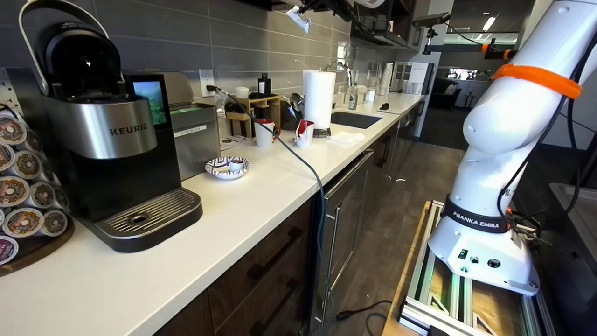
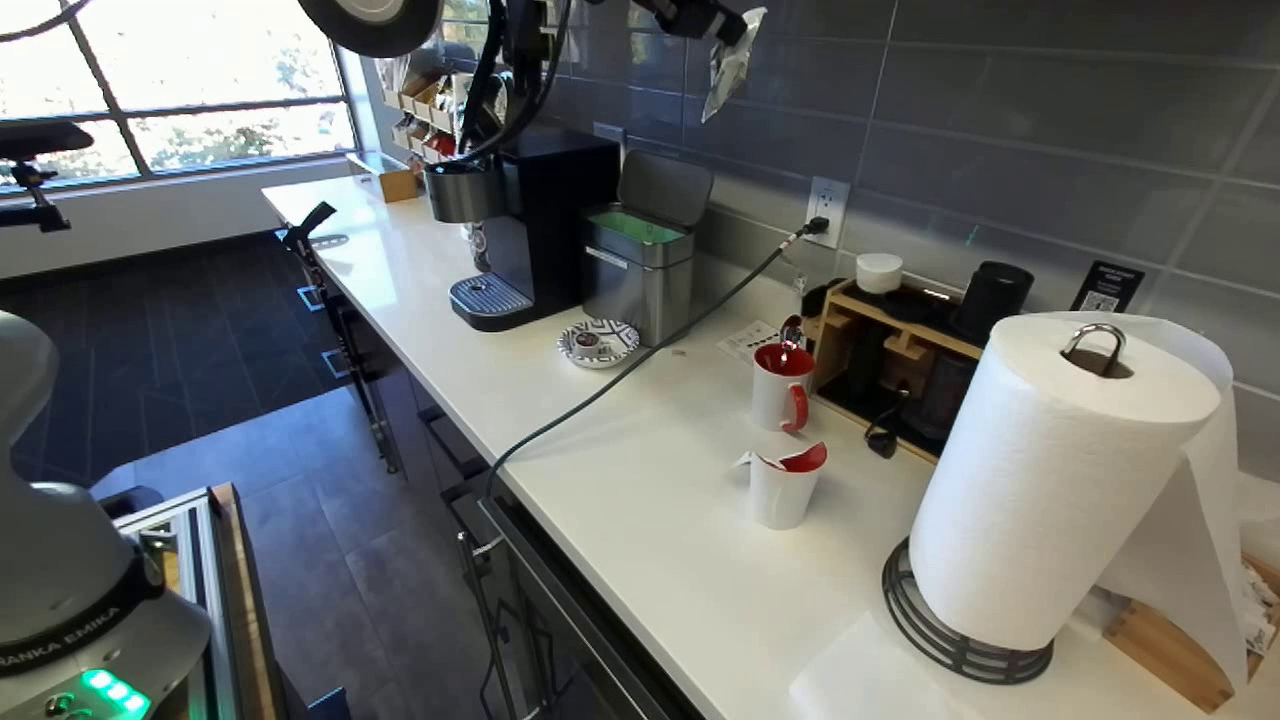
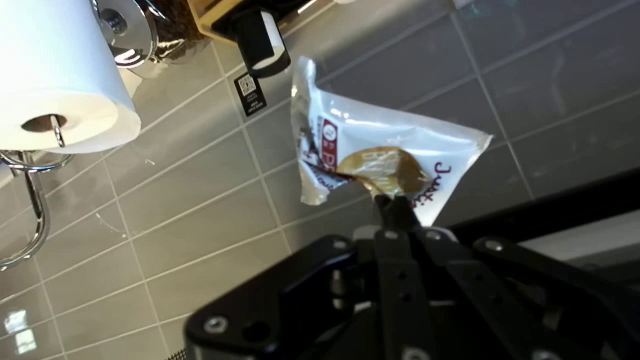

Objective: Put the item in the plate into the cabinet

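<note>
The plate (image 1: 213, 166) is a small white dish with a blue-dark pattern on the counter beside the coffee machine; it also shows in an exterior view (image 2: 626, 340). A small white pod (image 1: 236, 164) sits in it. My gripper (image 3: 395, 206) is shut on a crumpled white and gold snack wrapper (image 3: 380, 150), high in front of the tiled wall. In both exterior views the gripper (image 1: 305, 8) (image 2: 736, 28) holds the wrapper (image 1: 299, 19) (image 2: 732, 72) well above the counter. A dark upper cabinet (image 1: 386, 29) with open shelves hangs on the wall further along.
The coffee machine (image 1: 112, 130) and metal bin (image 2: 640, 270) stand by the plate. A black cable (image 1: 298, 156) crosses the counter. Two red-white mugs (image 2: 780, 400), a wooden organizer (image 2: 850, 315) and a paper towel roll (image 2: 1060, 490) stand along it. A dark edge (image 3: 575, 197) runs above the tiles.
</note>
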`<action>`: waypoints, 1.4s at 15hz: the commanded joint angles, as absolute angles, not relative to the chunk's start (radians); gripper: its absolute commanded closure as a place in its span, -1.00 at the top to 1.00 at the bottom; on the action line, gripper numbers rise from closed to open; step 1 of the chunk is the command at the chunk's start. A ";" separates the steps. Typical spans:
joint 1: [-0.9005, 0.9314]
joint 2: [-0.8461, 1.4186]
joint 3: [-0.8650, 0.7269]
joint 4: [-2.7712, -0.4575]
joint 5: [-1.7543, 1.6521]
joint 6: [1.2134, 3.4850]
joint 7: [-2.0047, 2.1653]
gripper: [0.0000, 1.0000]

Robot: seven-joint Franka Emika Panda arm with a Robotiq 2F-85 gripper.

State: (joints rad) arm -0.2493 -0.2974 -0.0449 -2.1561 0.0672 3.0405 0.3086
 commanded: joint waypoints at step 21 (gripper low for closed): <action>-0.812 -0.518 0.456 -2.122 -0.153 3.022 0.856 -0.98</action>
State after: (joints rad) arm -0.8123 -0.5182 0.4559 -2.1218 -0.1530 3.0218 0.8560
